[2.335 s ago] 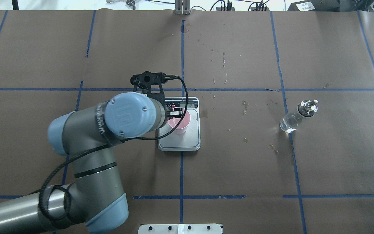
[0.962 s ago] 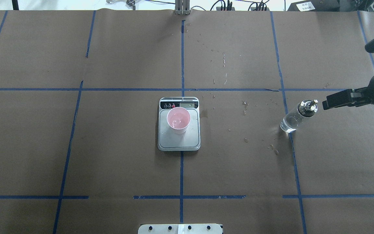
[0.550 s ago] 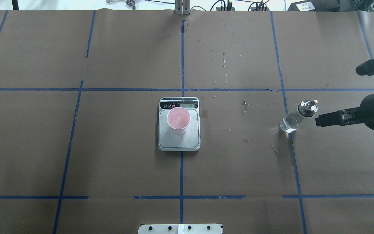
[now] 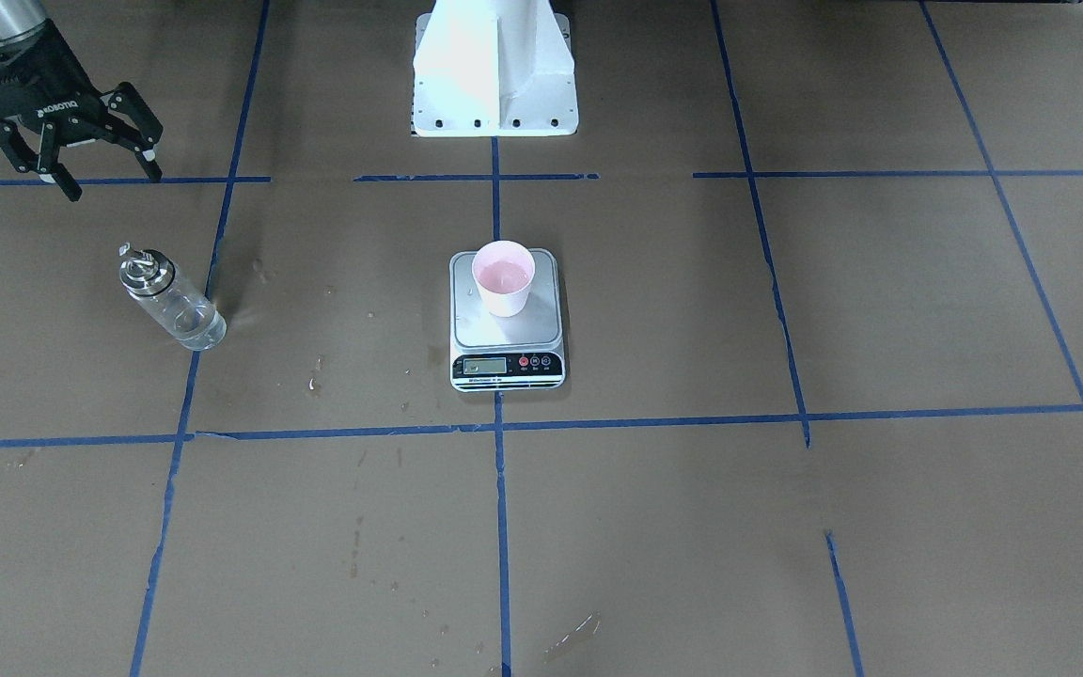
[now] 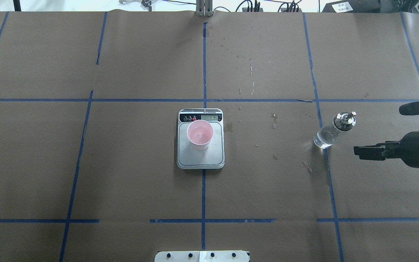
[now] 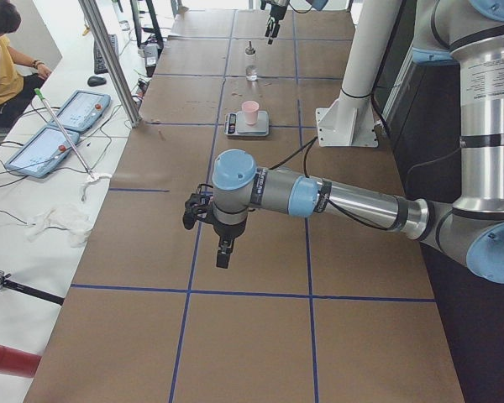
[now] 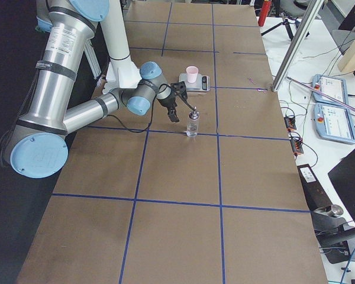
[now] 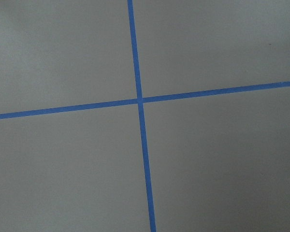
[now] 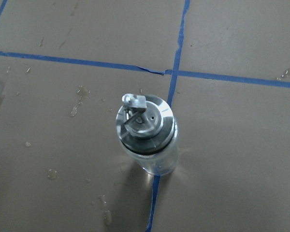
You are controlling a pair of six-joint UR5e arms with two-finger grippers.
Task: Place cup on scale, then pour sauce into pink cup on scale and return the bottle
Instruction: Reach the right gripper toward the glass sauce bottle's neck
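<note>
The pale pink cup stands upright on the silver scale at mid-table, also in the front view: cup, scale. The clear glass bottle with its silver spout cap stands upright to the right, apart from everything; its clear sauce barely shows. My right gripper is open and empty, beside the bottle on the robot's side and raised, not touching it. The right wrist view looks down on the bottle cap. My left gripper hangs over bare table far from the scale; I cannot tell its state.
Brown paper with blue tape lines covers the table. Small wet drops lie between scale and bottle. The robot's white base stands at the robot's edge. An operator sits at a side desk beyond the table.
The left arm let go of the cup on the scale and left the overhead view. The right arm came in from the right and moved toward the robot's side, beside the bottle.
</note>
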